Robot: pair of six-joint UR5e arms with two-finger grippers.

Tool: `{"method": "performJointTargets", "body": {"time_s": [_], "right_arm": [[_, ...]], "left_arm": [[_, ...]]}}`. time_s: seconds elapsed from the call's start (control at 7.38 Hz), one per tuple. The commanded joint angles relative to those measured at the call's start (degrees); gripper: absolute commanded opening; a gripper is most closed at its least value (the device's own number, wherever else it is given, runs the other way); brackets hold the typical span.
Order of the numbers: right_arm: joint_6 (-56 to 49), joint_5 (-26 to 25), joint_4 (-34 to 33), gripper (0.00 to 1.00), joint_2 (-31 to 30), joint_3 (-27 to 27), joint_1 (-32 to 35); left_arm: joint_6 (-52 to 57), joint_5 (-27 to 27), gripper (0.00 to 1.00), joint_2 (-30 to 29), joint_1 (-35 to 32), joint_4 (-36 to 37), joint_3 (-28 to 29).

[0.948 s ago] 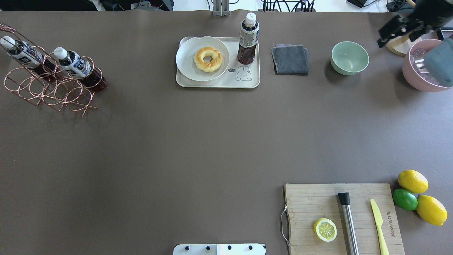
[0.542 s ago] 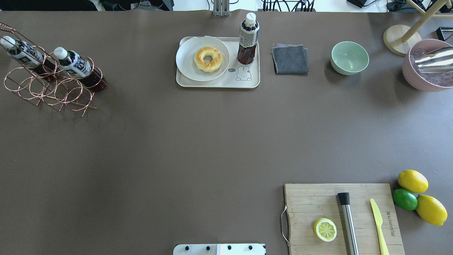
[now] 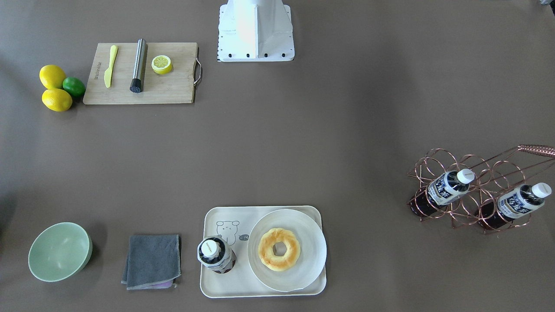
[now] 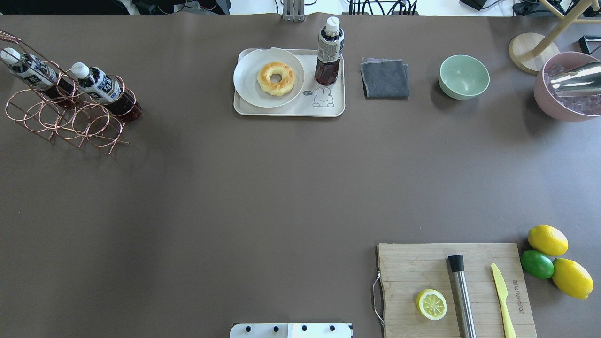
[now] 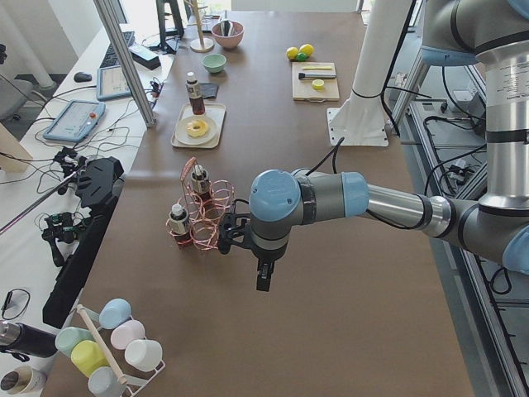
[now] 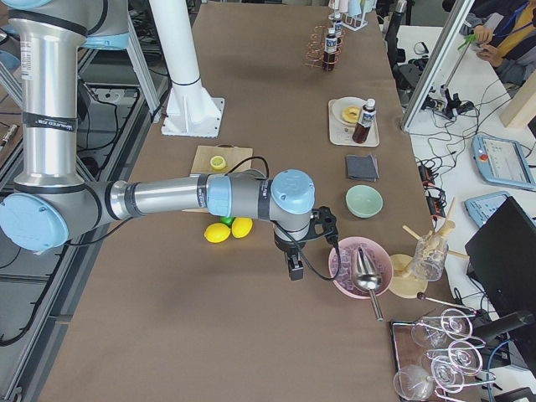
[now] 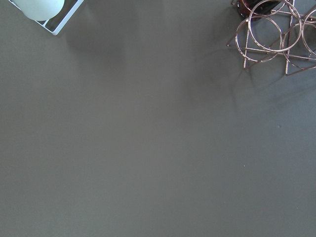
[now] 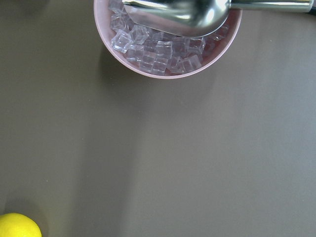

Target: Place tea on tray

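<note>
While both arms hover over the table's ends, the small clear plastic bottle of dark brown tea (image 4: 328, 56) stands upright on the cream rectangular plastic tray (image 4: 300, 111). In the overhead view it sits at the tray's one-o'clock corner, with a round white plate (image 4: 246, 80) at the bottle's nine o'clock. Whether the left gripper (image 5: 263, 277) or the right gripper (image 6: 295, 268) is parted, I cannot tell.

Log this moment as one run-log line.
stage: done | tea upright on tray beside donut plate | left hand, right hand: away from tray, grip state unclear
</note>
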Motion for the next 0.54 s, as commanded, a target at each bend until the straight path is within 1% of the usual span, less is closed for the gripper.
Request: {"method": "performJointTargets", "body": {"time_s": [0.0,0.41], "right_arm": [[0.0,2.0,0.0,1.00,-1.0,0.8,3.6],[0.9,2.2,0.0,1.00,-0.5,1.9,3.9]], "left_arm": [[0.1,-0.1,0.97,1.3,-0.1,-0.5,0.0],[0.1,0.3,0.97,1.0,-0.1,-4.5,0.5]]}}
